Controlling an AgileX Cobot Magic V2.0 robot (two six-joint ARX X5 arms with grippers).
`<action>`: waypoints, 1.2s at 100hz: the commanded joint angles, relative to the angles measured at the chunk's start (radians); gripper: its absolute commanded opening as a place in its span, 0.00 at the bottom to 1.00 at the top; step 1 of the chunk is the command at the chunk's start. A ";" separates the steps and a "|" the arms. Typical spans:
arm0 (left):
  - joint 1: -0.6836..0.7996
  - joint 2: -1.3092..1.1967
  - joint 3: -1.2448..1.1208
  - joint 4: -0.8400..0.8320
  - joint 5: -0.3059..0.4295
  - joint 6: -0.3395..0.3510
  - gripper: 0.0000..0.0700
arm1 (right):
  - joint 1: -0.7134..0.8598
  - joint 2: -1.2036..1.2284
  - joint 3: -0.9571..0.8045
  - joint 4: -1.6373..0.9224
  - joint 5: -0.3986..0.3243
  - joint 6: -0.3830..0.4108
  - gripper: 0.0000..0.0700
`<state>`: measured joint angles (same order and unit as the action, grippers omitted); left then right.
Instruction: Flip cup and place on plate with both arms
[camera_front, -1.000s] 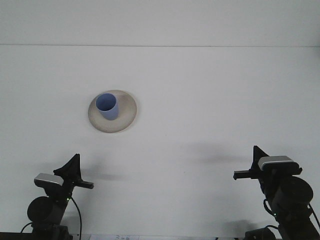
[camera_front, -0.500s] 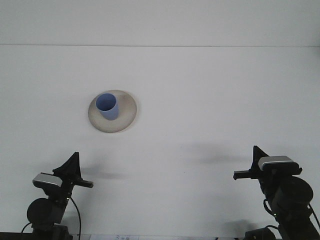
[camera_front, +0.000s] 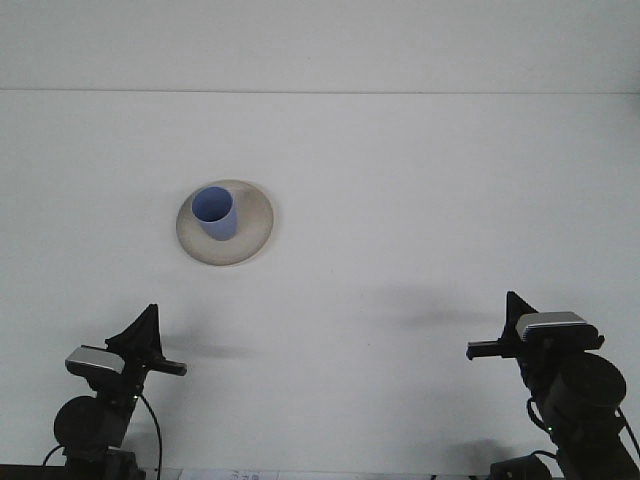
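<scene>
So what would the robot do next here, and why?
Probably nothing more than stay parked, or ease both arms home. The blue cup already stands upright, mouth up, on the beige plate, so the job looks done. The left gripper and right gripper both sit low near the table's front edge, well away from the plate and holding nothing.

So the cup (camera_front: 215, 214) sits upright on the plate (camera_front: 252, 232), a bit left of the plate's middle, mouth up. The plate is on the table (camera_front: 420, 180), left of centre and roughly midway between the far and near edges. Left gripper (camera_front: 148, 345) is down by the near edge toward the left corner, right gripper (camera_front: 497, 335) by the near edge toward the right corner. Both sit well apart from the plate, which is nearer the left one.
</scene>
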<state>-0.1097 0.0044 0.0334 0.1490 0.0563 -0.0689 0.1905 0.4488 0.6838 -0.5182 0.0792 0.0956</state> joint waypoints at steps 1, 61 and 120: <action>0.000 -0.001 -0.019 0.010 0.005 -0.003 0.02 | 0.003 0.003 0.010 0.011 0.000 0.013 0.00; 0.000 -0.001 -0.019 0.010 0.005 -0.003 0.02 | -0.205 -0.277 -0.417 0.585 -0.027 0.013 0.00; 0.000 0.000 -0.019 0.009 0.005 -0.003 0.02 | -0.223 -0.448 -0.671 0.694 -0.027 0.013 0.00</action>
<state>-0.1097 0.0044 0.0334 0.1478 0.0566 -0.0692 -0.0326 0.0032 0.0177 0.1699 0.0521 0.1017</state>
